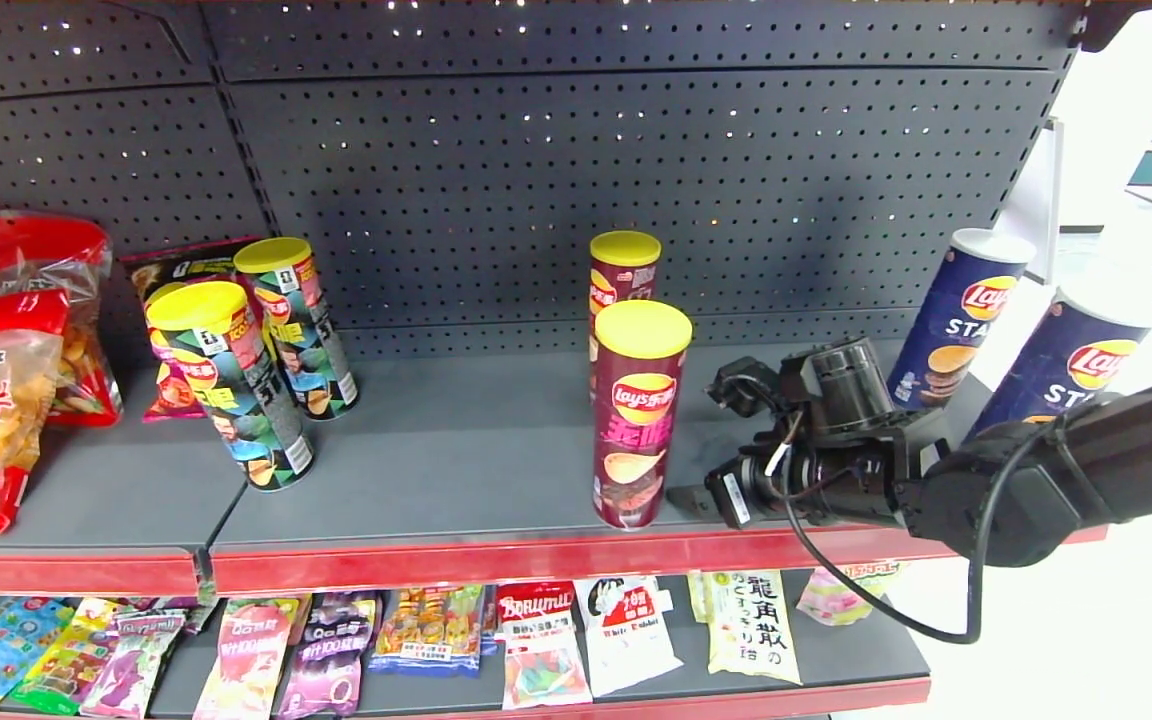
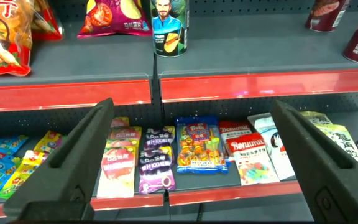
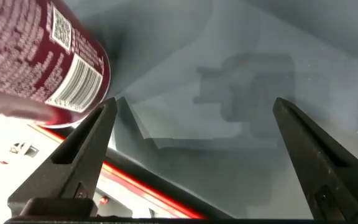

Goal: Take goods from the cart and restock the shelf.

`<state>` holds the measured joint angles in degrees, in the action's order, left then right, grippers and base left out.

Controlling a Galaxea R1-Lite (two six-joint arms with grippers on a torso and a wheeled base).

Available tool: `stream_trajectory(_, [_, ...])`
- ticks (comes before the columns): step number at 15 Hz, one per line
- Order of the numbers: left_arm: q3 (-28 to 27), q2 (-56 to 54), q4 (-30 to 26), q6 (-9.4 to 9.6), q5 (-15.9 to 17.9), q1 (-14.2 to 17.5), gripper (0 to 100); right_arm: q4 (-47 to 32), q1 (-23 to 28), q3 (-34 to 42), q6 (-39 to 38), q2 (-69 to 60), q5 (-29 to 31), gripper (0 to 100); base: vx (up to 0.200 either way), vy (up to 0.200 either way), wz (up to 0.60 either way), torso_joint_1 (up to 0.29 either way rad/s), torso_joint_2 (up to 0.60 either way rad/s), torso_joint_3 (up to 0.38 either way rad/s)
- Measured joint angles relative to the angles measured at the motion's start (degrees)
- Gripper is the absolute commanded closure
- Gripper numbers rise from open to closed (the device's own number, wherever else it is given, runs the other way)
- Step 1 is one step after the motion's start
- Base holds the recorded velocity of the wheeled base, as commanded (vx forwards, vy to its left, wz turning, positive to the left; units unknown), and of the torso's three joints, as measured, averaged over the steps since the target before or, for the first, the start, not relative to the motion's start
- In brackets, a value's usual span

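Chips can (image 1: 641, 420), maroon, upright at shelf (image 1: 436, 450) front edge; right gripper (image 3: 196, 104) just beside at can's 3 o'clock, fingers spread, empty; left gripper (image 2: 192, 106) spread wide, empty, facing lower-tier candy packets (image 2: 197, 146).

Maroon yellow-lidded chip can (image 1: 641, 420) stands upright, apparently free, at the shelf (image 1: 456, 470) front.

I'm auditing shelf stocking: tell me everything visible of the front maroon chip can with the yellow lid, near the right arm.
The maroon cylindrical chip can wears a flat yellow plastic-looking lid, a glossy printed label with a chip picture, and a barcode low on its side. It stands upright and closed on the dark grey metal shelf, near the red front lip, before a matching maroon can. The open right end effector sits beside its base, not around it.
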<state>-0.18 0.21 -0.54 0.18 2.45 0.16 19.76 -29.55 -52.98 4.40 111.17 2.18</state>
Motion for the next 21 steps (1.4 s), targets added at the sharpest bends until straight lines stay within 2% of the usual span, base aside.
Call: stream_trajectory(21, [0.0, -0.02, 0.0, 0.0, 0.01, 0.0, 0, -0.02, -2.36, -2.12, 0.05, 1.01, 0.02, 0, 0.0, 0.0, 0.0, 0.0, 0.0, 0.0])
